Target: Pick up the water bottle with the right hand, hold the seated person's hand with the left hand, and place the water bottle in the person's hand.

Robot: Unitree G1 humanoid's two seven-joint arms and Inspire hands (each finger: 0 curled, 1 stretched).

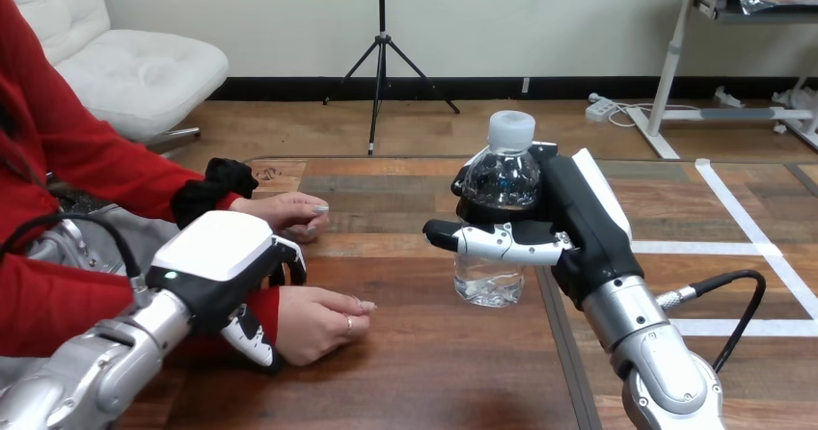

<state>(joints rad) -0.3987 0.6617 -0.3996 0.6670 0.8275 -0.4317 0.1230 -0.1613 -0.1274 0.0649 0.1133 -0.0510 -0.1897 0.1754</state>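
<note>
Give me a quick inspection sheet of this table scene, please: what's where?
surface: wooden table, white tape lines at its right.
job's things: water bottle, clear, white cap, upright, right of centre.
clutter: nothing seen.
robot hands: right robot hand curled round the water bottle; left robot hand curled round the wrist of the person's nearer hand.
cables: nothing seen lying on the table.
surroundings: person seated at the left, both hands resting on the table; the farther hand free.
</note>
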